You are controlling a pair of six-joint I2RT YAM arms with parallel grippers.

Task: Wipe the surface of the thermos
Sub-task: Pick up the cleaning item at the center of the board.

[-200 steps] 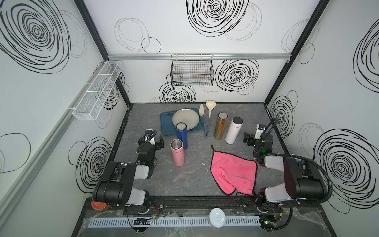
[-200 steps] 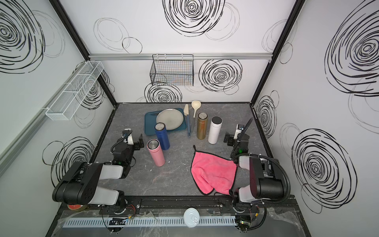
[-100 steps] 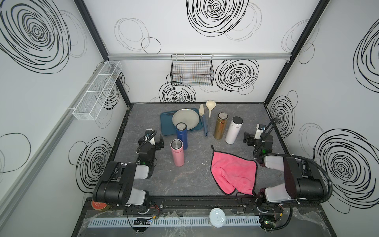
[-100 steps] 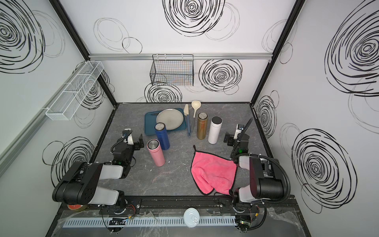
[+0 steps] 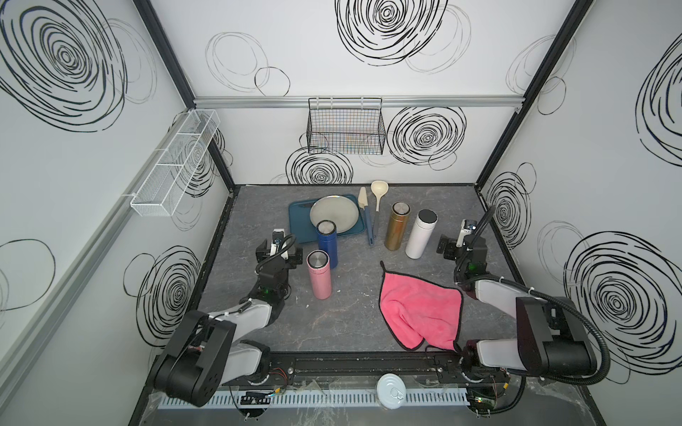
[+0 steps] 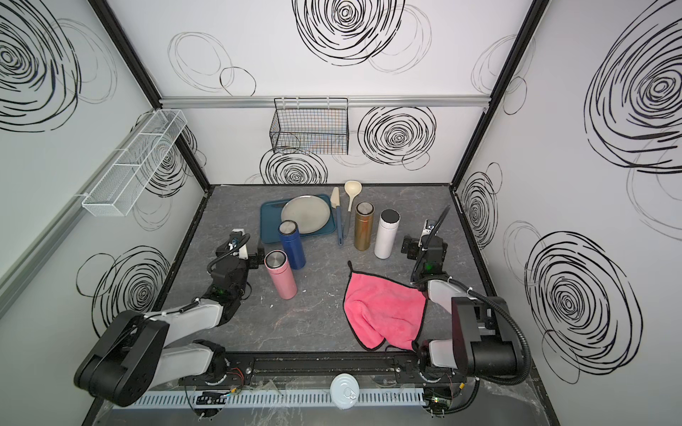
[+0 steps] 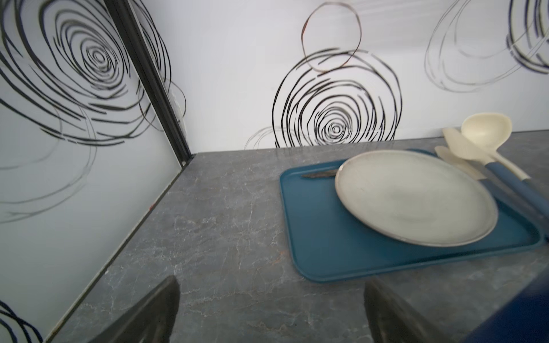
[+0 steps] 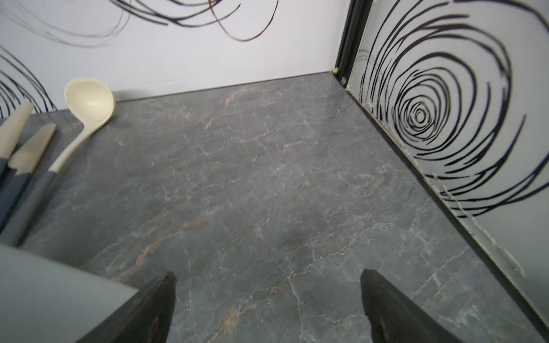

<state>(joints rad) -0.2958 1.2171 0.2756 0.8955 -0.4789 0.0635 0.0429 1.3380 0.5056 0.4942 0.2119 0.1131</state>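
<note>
Several thermoses stand upright on the grey table: pink (image 5: 319,274) and blue (image 5: 327,245) left of centre, gold (image 5: 396,227) and white (image 5: 420,234) right of centre. A pink cloth (image 5: 420,310) lies crumpled at the front right, also in a top view (image 6: 385,313). My left gripper (image 5: 278,254) is open just left of the pink thermos, holding nothing. In the left wrist view the gripper (image 7: 271,280) spans bare table, with the blue thermos (image 7: 520,311) at the edge. My right gripper (image 5: 461,245) is open right of the white thermos (image 8: 44,297), its jaws (image 8: 269,273) wide apart and empty.
A teal tray (image 5: 300,228) at the back holds a grey plate (image 5: 334,214). A spatula (image 5: 365,217) and a ladle (image 5: 377,195) lie beside it. A black wire basket (image 5: 345,125) hangs on the back wall, a white wire shelf (image 5: 173,166) on the left wall.
</note>
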